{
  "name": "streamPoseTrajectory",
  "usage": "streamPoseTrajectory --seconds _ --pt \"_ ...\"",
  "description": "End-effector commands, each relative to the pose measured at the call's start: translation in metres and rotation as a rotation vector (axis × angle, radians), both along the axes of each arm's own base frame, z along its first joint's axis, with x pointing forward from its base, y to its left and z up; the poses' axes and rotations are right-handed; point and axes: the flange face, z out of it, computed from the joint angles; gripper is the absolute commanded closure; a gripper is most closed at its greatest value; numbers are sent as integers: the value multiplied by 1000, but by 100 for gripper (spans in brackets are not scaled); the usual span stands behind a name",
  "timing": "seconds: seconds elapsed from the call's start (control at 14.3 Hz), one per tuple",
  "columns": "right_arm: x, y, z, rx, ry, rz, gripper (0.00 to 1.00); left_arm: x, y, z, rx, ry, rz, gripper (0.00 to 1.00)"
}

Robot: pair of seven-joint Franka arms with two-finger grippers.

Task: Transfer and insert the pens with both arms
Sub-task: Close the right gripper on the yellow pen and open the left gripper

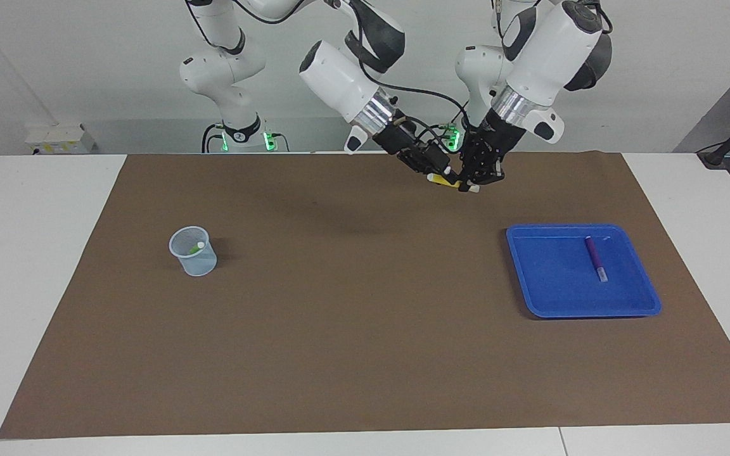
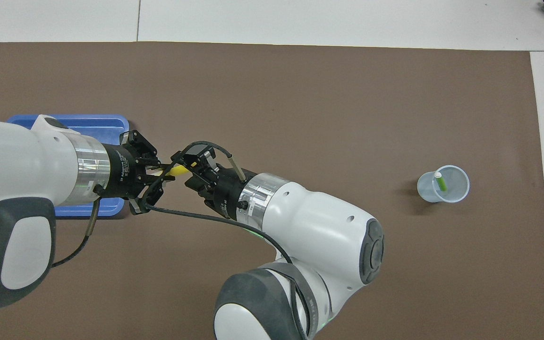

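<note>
Counter: white, under a brown mat (image 1: 365, 329); pale wall at the robots' end.
Handover: both tools meet in the air over the mat's middle, with the yellow pen (image 1: 446, 181) bridging them.
Left tool (image 1: 478, 182): clamped on the pen's pale cap end.
Right tool (image 1: 442, 172): at the pen's yellow end; whether it has closed, I cannot tell.
Pen axis: in the overhead view, roughly 3 to 9 o'clock, the right tool at its 3 o'clock end.
Cup (image 1: 193, 251): toward the right arm's end; green pen (image 2: 440, 181) leaning inside.
Tray (image 1: 555, 297): blue, toward the left arm's end; purple pen (image 1: 595, 258) lying in it.
Judgement: yellow pen next goes to the cup.
</note>
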Motion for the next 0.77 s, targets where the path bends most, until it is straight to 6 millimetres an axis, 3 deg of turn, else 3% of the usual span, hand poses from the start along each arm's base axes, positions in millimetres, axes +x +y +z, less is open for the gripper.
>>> streamPoseTrajectory --seconds 0.0,0.14,0.28,0.56,0.7 --pt "4 0 -3 5 -10 -11 48 -12 3 4 -10 13 3 100" --pt "4 -1 -3 -4 -25 -1 50 -12 3 5 -10 13 2 100" --pt "5 -2 -5 -8 -28 2 58 -13 2 5 -9 14 0 100" --pt "5 -2 -5 -7 -27 1 75 -13 3 5 -9 13 0 100" --pt "5 -2 -5 -6 -26 0 91 -13 3 5 -9 13 0 100"
